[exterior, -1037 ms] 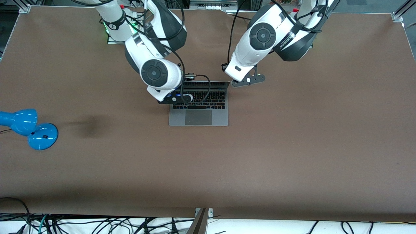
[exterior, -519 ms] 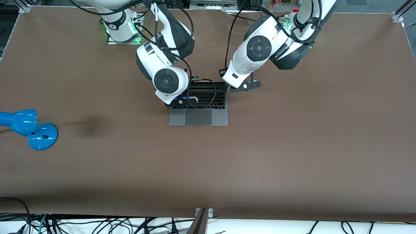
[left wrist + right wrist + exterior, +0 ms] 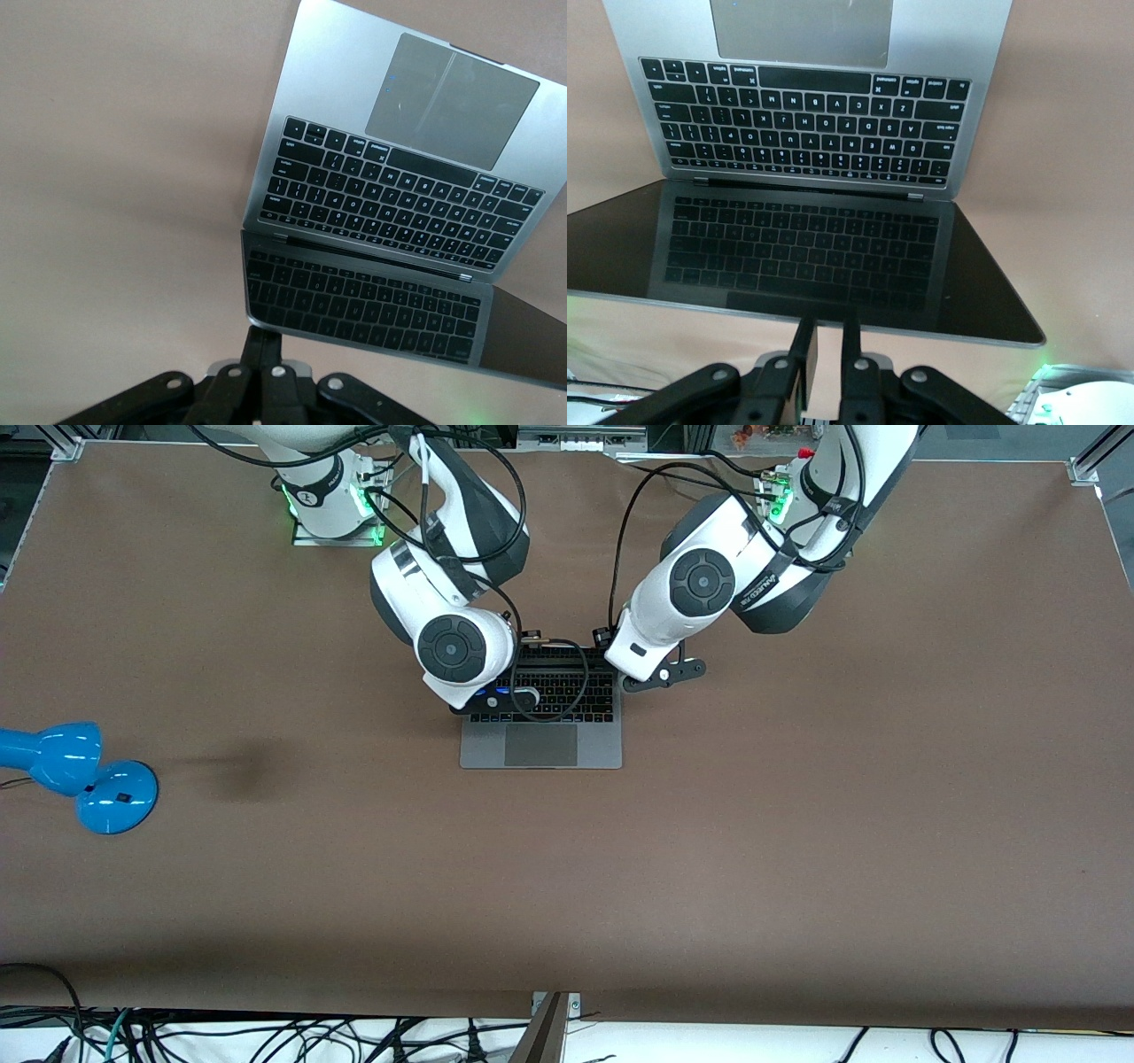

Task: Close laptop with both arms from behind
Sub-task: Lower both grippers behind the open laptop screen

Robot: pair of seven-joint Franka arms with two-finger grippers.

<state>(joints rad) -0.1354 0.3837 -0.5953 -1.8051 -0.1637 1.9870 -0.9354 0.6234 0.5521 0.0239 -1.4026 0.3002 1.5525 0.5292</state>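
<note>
The space-grey laptop (image 3: 540, 731) lies open in the middle of the table, its dark screen reflecting the keyboard. It also shows in the left wrist view (image 3: 354, 186) and the right wrist view (image 3: 806, 106). My left gripper (image 3: 268, 341) is shut, and its fingertips touch the top edge of the lid at the corner toward the left arm's end. In the front view it (image 3: 663, 676) is at that corner. My right gripper (image 3: 827, 341) is open by a narrow gap, with its fingertips at the lid's top edge near the middle. In the front view it (image 3: 485, 695) is over the keyboard.
A blue desk lamp (image 3: 80, 775) lies at the right arm's end of the table. Loose cables (image 3: 266, 1036) run along the table edge nearest the front camera. The brown table top (image 3: 797, 824) stretches wide around the laptop.
The left arm has swung in toward the laptop, bringing its gripper to the lid's corner. The right arm shifted toward the laptop's middle early on, then held still.
</note>
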